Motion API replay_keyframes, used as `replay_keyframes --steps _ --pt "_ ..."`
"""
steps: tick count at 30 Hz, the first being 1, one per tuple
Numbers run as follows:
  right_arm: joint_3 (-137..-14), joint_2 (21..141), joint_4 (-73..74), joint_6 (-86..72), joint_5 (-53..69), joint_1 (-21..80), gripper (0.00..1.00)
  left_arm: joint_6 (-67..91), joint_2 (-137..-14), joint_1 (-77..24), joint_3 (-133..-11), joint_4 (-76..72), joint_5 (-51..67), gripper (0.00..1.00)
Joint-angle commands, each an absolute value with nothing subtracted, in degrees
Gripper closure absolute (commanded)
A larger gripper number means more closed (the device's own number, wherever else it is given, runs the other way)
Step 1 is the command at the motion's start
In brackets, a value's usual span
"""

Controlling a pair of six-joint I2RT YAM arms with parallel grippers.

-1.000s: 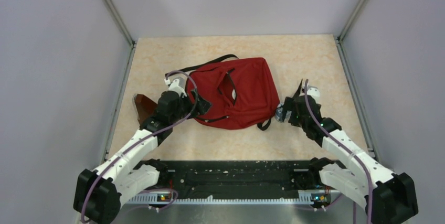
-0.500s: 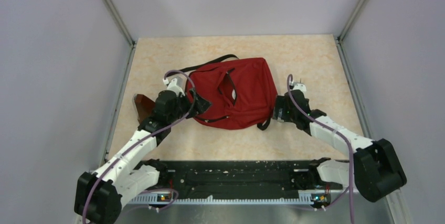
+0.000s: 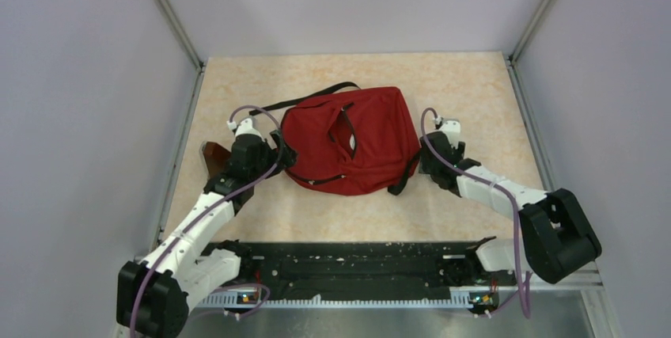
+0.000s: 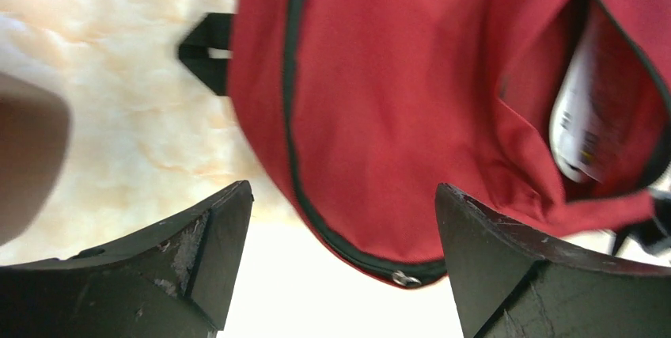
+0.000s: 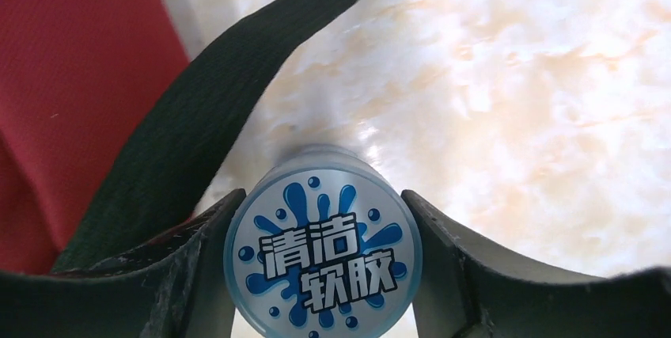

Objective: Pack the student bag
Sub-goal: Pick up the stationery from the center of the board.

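The student bag point(image 3: 352, 140) is a red backpack lying flat mid-table, its black zipper point(image 4: 294, 116) running along the near edge. A pocket point(image 4: 609, 100) gapes with a white printed item inside. My left gripper point(image 3: 282, 153) point(image 4: 343, 189) stands open just off the bag's left edge, with nothing between its fingers. My right gripper point(image 3: 426, 162) point(image 5: 323, 195) is at the bag's right side. It is shut on a round jar with a blue splash label point(image 5: 323, 263), both fingers against the jar's sides. A black strap point(image 5: 206, 140) lies beside the jar.
A small brown pouch point(image 3: 214, 156) point(image 4: 28, 156) lies left of my left gripper. A black strap point(image 3: 305, 99) trails from the bag's far left corner. Grey walls with metal rails point(image 3: 178, 172) enclose the table on three sides.
My right arm swung in toward the bag's right edge and its jaws closed onto the jar. My left gripper drew back leftward off the bag and opened wider.
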State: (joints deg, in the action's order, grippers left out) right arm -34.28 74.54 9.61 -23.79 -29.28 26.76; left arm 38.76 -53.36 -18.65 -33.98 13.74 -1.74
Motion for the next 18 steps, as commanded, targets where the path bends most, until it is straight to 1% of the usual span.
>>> replay_keyframes --steps 1,2,4,7,10,11,12,13,14,17,18 --pt "-38.24 74.10 10.44 -22.62 -42.54 27.07 0.71 36.76 -55.69 -18.19 -35.34 14.13 -12.75 0.10" --pt "-38.45 73.46 11.25 -22.29 -44.47 27.07 0.75 37.04 -56.31 -18.19 -35.32 13.76 -12.80 0.10" --pt "-38.83 71.51 12.72 -21.58 -48.59 27.07 0.79 37.11 -57.40 -18.19 -34.96 12.32 -12.75 0.10" --pt "-39.06 66.93 14.30 -20.22 -52.14 27.07 0.79 36.61 -59.55 -18.11 -34.82 10.65 -12.70 0.10" --pt "-40.54 62.05 16.33 -19.31 -51.44 27.07 0.80 36.62 -62.31 -17.95 -34.97 10.01 -12.26 0.12" --pt "-41.19 60.47 16.52 -19.03 -49.31 27.07 0.80 36.65 -62.92 -17.80 -34.63 9.03 -11.58 0.15" --pt "-42.00 59.19 16.41 -18.41 -46.67 27.19 0.82 36.61 -63.47 -17.68 -34.22 7.59 -10.72 0.20" --pt "-42.86 58.06 16.47 -18.07 -44.64 27.58 0.83 36.77 -63.84 -17.60 -33.72 6.00 -10.12 0.27" --pt "-43.74 57.42 16.41 -17.84 -42.72 28.16 0.83 36.79 -64.27 -17.57 -33.23 4.20 -9.36 0.31" --pt "-48.34 58.50 17.04 -15.66 -39.24 32.01 0.89 36.64 -66.17 -17.49 -32.95 0.61 -6.77 0.40" --pt "-50.37 59.60 17.60 -14.70 -38.62 33.83 0.90 36.09 -66.93 -17.49 -32.91 -2.07 -5.91 0.47"
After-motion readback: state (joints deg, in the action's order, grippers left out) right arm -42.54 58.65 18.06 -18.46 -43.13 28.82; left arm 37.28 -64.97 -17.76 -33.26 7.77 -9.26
